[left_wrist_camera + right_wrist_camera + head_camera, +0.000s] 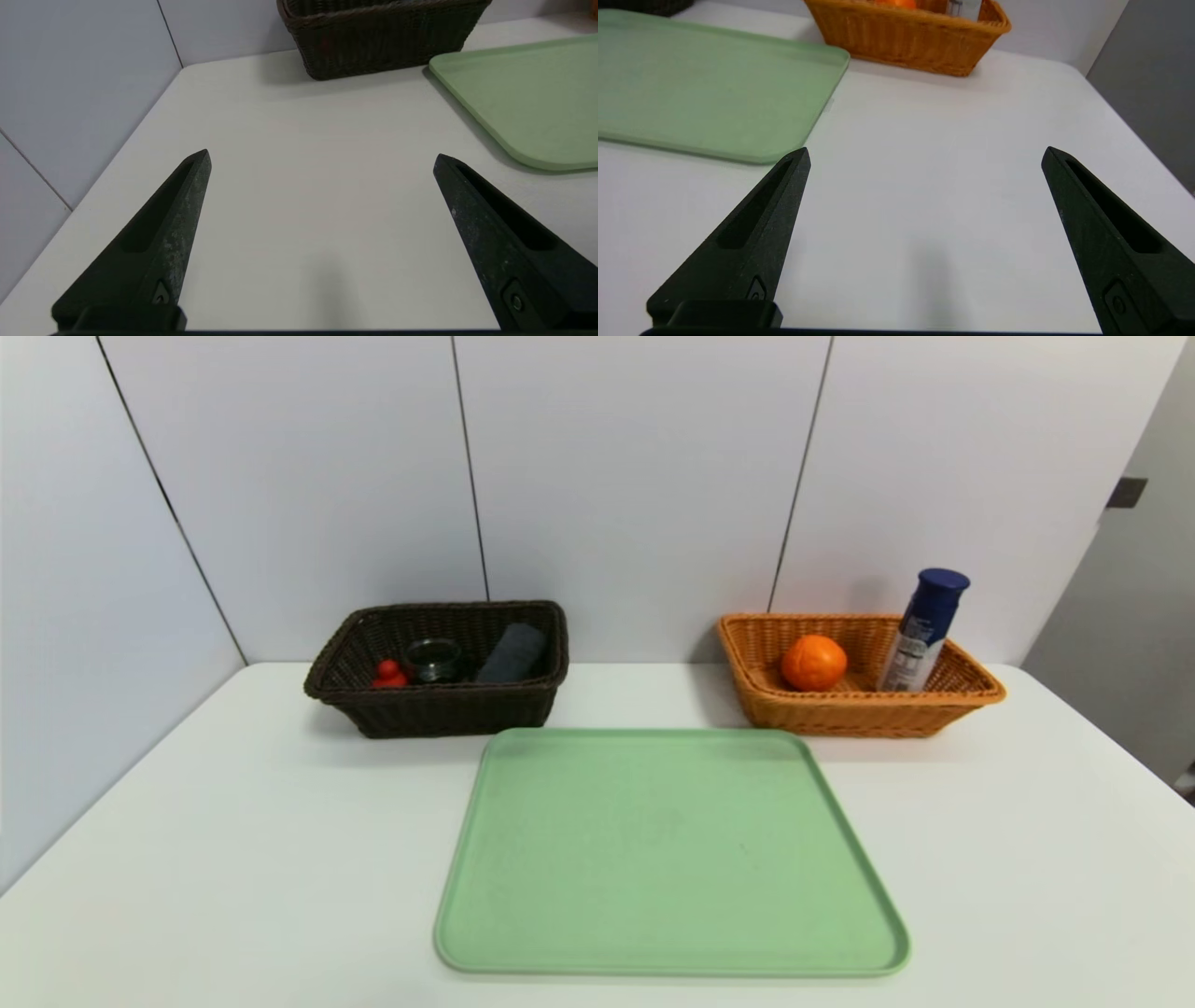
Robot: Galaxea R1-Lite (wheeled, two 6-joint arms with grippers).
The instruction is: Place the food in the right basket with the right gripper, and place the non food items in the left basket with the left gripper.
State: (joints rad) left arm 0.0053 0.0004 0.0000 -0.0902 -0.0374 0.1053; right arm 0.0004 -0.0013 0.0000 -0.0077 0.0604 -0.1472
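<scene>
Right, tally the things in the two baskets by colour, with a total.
Red: 1, the small item in the dark basket
Clear: 1, the glass jar
Dark grey: 1, the rolled item
Orange: 1, the round fruit in the tan basket
Blue and white: 1, the can
Total: 5

bright even light, soft shadows beneath 2 baskets, no harsh glare

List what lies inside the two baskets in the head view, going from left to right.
Red object → clear glass bowl → dark grey item → orange fruit → blue-capped white and blue container
</scene>
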